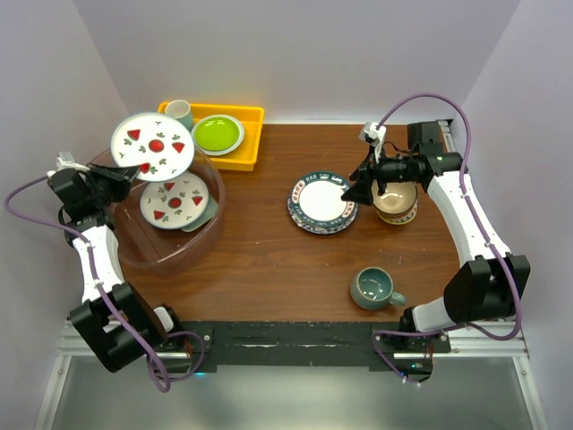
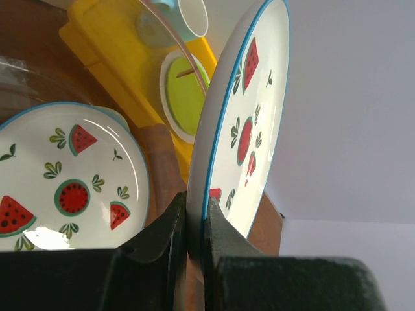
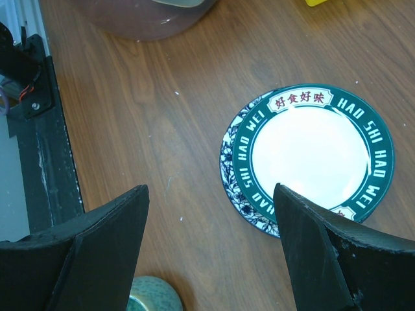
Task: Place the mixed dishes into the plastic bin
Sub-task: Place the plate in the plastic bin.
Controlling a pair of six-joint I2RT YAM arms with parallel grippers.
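Over the plastic bin [image 1: 183,253] at the table's [image 1: 269,260] left side, the L gripper [image 1: 128,177] [image 2: 194,208] held a watermelon plate [image 1: 153,146] [image 2: 249,123] by its lower rim. Jaws were pinched tight on that blue edge, one finger on each face. The plate was lifted clear of the bin & tilted, its patterned face showing to the top cam; in the wrist view it stood nearly on edge.

Inside the bin lay a 2nd watermelon plate [image 1: 173,201] [image 2: 71,175], flat, face up. A pale green tray [image 1: 204,216] poked out from under its right side; most of it was hidden.

Behind the bin, at the far edge, sat a yellow tray [image 1: 249,115] [image 2: 110,58] w/ a lime-green plate [image 1: 218,133] [image 2: 185,97] & a pale mug [image 1: 179,112] [image 2: 191,16] in it.

The R gripper [image 1: 354,192] [image 3: 209,194] hung above the table at mid-right, jaws spread wide w/ nothing btwn them. It was over the right rim of a plate stack: a green-rimmed plate [image 1: 320,202] [image 3: 314,152] w/ lettering on top of a blue floral plate [image 3: 227,162], only a sliver of which showed. Just right of the stack was a cream-tan bowl [image 1: 395,202], partly covered by the arm. A teal mug [image 1: 372,288] [image 3: 152,295] stood upright nearer the front edge, well apart from both, handle to the right.
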